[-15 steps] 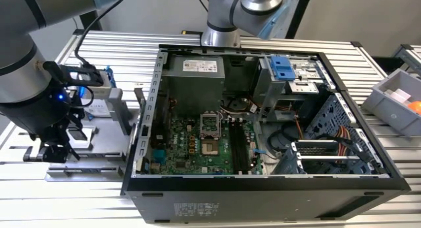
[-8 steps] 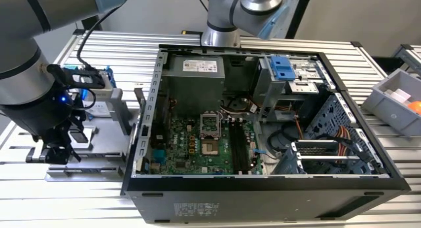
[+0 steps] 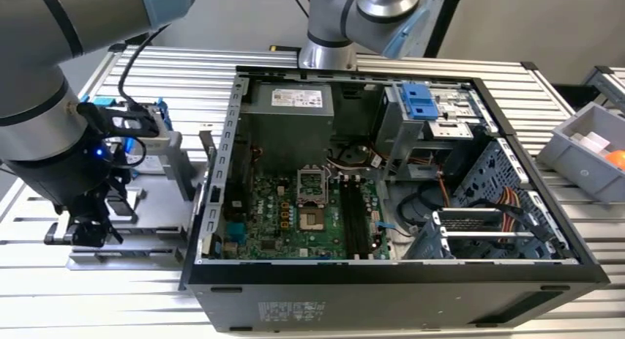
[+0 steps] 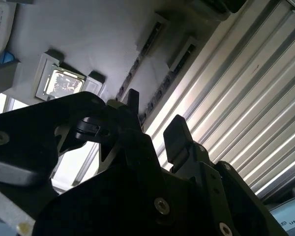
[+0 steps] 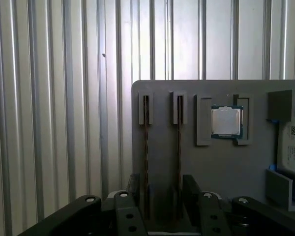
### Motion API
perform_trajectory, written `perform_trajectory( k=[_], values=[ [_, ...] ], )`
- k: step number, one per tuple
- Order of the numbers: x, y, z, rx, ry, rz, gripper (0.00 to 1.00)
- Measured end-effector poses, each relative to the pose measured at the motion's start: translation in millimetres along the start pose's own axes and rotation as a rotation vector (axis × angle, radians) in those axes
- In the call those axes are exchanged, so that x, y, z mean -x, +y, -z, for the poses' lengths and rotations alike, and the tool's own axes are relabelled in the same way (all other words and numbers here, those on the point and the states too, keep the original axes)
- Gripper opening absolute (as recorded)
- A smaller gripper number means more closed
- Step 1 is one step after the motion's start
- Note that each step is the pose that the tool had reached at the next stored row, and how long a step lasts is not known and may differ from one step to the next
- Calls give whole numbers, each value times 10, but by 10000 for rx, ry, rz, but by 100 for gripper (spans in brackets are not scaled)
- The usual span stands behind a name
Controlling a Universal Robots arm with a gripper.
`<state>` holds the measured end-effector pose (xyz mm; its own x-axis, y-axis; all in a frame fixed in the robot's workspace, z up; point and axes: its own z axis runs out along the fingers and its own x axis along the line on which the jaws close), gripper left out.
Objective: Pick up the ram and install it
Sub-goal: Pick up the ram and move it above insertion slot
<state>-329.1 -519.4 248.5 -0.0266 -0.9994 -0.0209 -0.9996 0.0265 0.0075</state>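
The black two-fingered claw is held open and empty over the grey moulded tray, at nine o'clock from the open black computer case in the exterior view. The ram, a thin circuit-board stick, is stood on edge in a tray slot near a twin stick. A finger could be driven onto either edge, and a board chipped or tipped.
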Motion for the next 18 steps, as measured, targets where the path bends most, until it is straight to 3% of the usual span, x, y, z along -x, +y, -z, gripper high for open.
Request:
perform_trajectory(
  k=[9, 18],
  values=[
    [-2, -1, -108, -1, 36, 0, 100],
    [-2, -1, -122, -2, 35, 0, 100]
  ],
)
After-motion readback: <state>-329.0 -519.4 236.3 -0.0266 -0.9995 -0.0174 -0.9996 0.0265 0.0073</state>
